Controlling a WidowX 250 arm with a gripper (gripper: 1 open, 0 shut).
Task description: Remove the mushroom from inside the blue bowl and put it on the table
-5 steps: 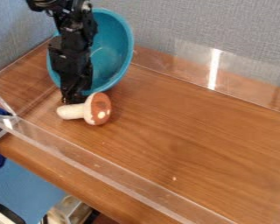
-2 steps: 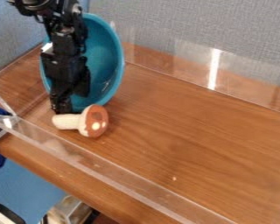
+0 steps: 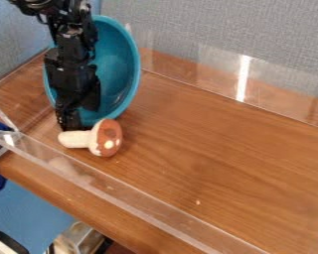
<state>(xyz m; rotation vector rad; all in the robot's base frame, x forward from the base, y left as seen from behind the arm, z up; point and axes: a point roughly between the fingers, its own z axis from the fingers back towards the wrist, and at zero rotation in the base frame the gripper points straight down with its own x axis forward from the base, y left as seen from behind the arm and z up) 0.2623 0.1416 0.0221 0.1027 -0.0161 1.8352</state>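
The mushroom (image 3: 100,139) lies on its side on the table (image 3: 215,149), orange-brown cap toward the right and pale stem toward the left. Just behind it the blue bowl (image 3: 119,62) stands tipped up on its edge, hollow side facing left toward the arm. My gripper (image 3: 73,118) points down in front of the bowl's opening, its black fingers just above and behind the mushroom. The fingers are closed on the bowl's rim. The arm hides part of the bowl's inside.
Low clear acrylic walls run along the front edge (image 3: 115,193) and the back right (image 3: 274,84) of the table. A grey-blue wall rises behind. Bare wood stretches to the right of the mushroom.
The mushroom has moved a little nearer the front wall. The bowl tipped more upright, and the gripper drew slightly left.
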